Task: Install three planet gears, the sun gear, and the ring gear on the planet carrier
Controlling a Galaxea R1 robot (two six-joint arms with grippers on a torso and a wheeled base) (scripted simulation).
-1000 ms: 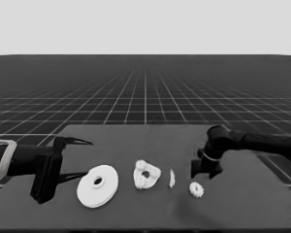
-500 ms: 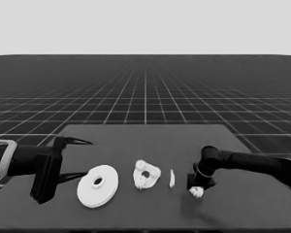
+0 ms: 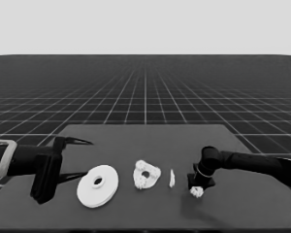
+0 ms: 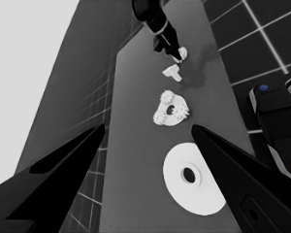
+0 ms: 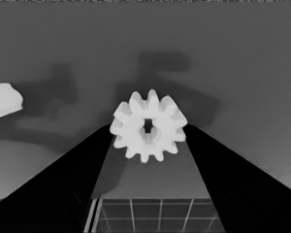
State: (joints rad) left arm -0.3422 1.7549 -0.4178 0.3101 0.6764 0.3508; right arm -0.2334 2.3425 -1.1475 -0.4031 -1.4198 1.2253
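Note:
My right gripper [image 3: 198, 186] is down at the table right of centre, shut on a small toothed gear [image 3: 197, 192]. The right wrist view shows that gear [image 5: 148, 126] pinched between both fingertips. The smaller round part [image 3: 146, 174] lies at the centre with gears seated on it, which also show on it in the left wrist view [image 4: 170, 110]. To its left lies the larger round part [image 3: 98, 185], flat on the table. My left gripper [image 3: 87, 158] waits open at the table's left end, beside the larger round part, holding nothing.
A thin white piece [image 3: 172, 178] lies between the smaller round part and the right gripper. The table's near edge runs close in front of the gear. Dark machinery with blue lights [image 4: 276, 121] shows past the table's edge in the left wrist view.
The right arm has dropped low over the table and its fingers have come down around the small gear. The left arm and the round parts have not moved.

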